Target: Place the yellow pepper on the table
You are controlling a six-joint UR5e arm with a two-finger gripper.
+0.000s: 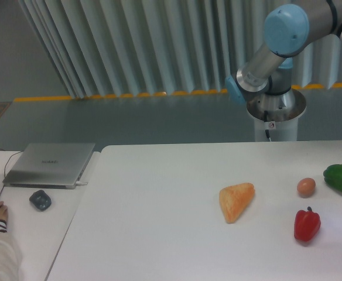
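Although the task names a glossy yellow bell pepper, none can be found anywhere in the view; it may be carried out of frame, but that cannot be confirmed. The jaws are likewise out of view, so whether they are apart, together or clamped on something cannot be told. Only the silver and pale blue arm segments (pixel 276 47) are seen, rising from a round metal base (pixel 274 111) behind the large plain white bench (pixel 159 222) and leaving the frame at the upper right.

On the bench, an orange wedge-shaped bread-like piece (pixel 236 201) lies near the middle. To its right a small brown egg-like ball (pixel 305 187) is seen, with a glossy green bell pepper (pixel 341 178) near it at the edge of frame, and a glossy red bell pepper (pixel 307 225) just in front of the ball. These four are all apart from one another.

For the placing to be done well, a bare stretch of the bench should be chosen, such as the wide left portion, well apart from the other pieces. The pepper should be lowered until contact is made before release, since a lobed, rounded body is judged likely to roll if dropped
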